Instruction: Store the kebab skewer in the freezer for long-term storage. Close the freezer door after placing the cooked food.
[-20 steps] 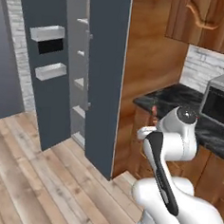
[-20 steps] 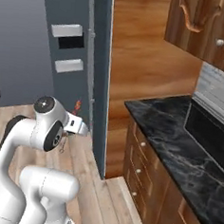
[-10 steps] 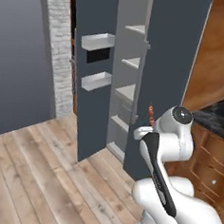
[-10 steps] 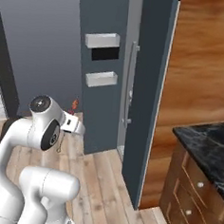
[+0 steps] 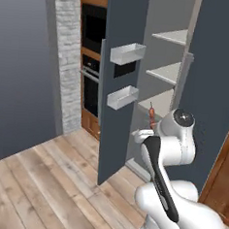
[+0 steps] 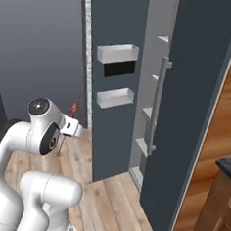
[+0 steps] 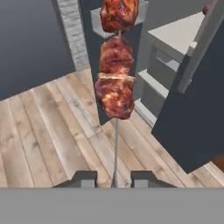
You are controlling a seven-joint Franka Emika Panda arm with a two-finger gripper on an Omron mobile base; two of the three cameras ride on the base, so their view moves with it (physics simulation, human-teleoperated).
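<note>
My gripper point(image 7: 114, 178) is shut on the bare lower end of the kebab skewer point(image 7: 115, 65), a thin stick whose red-brown chunks rise straight ahead of the fingertips point(image 7: 84, 176). The left base view has the kebab skewer point(image 5: 151, 117) standing upright above the gripper point(image 5: 148, 128), a short way in front of the freezer point(image 5: 168, 72). The freezer door point(image 5: 119, 87) stands wide open, its white bins and dark panel facing me. Whitish shelves show inside the freezer point(image 6: 148, 110). From the right base, the skewer point(image 6: 74, 107) and gripper point(image 6: 70, 119) hang left of the freezer door point(image 6: 111, 137).
A second slate-grey door point(image 6: 195, 119) with a long bar handle point(image 6: 158, 106) stands right of the shelves. A black wall oven point(image 5: 94, 61) and a pale brick column point(image 5: 67, 59) lie behind the open door. Wooden floor point(image 5: 43, 179) stretches to the left.
The whole scene has slid right as the base turned and drove, so the counter and microwave left view and the open freezer now fills the front. The skewer stays in my shut gripper.
</note>
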